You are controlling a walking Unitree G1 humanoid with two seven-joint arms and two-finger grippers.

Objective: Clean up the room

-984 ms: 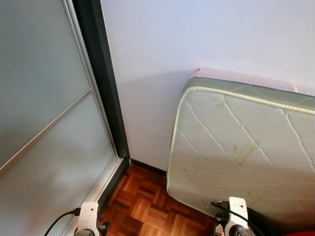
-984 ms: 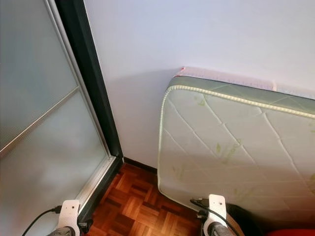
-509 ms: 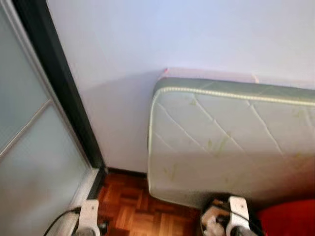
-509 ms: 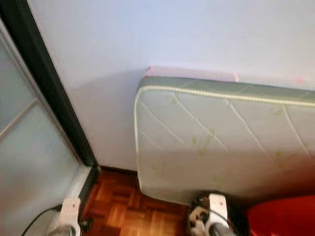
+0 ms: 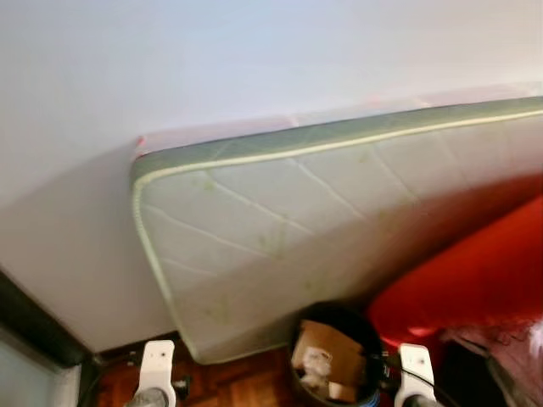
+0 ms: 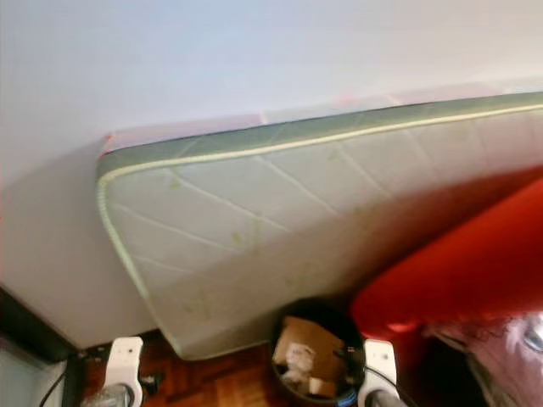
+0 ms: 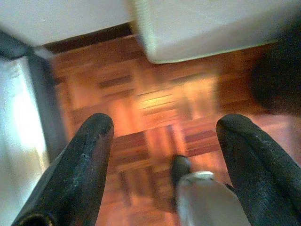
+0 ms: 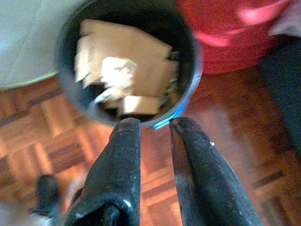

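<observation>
- Now the robot faces a corner of the room, where a mattress (image 5: 339, 220) leans on its long edge against the white wall (image 5: 212, 59).
- A black bin (image 8: 129, 66) stands on the wooden floor (image 7: 155, 99), just beside the lower edge of the mattress and close to a big red thing (image 5: 475, 280) on its right; what this red thing is, I cannot tell.
- The bin already holds pieces of cardboard (image 8: 136, 52) and some crumpled paper (image 8: 115, 70), so I judge it is the place for rubbish.
- The right gripper (image 8: 153, 132) hangs just before the rim of the bin; its fingers are nearly together, only a thin gap between them, and they hold nothing.
- The left gripper (image 7: 164, 136) points down at the bare floor; its fingers are spread wide and are also empty.
- The step in hand seems to be a search for things to tidy, because both grippers carry nothing.
- To do it well, the robot should stand steady first, since the pictures are blurred, and then look along the floor near the bin.
- It should keep its arms away from the mattress, which could slide or fall if it is pushed.
</observation>
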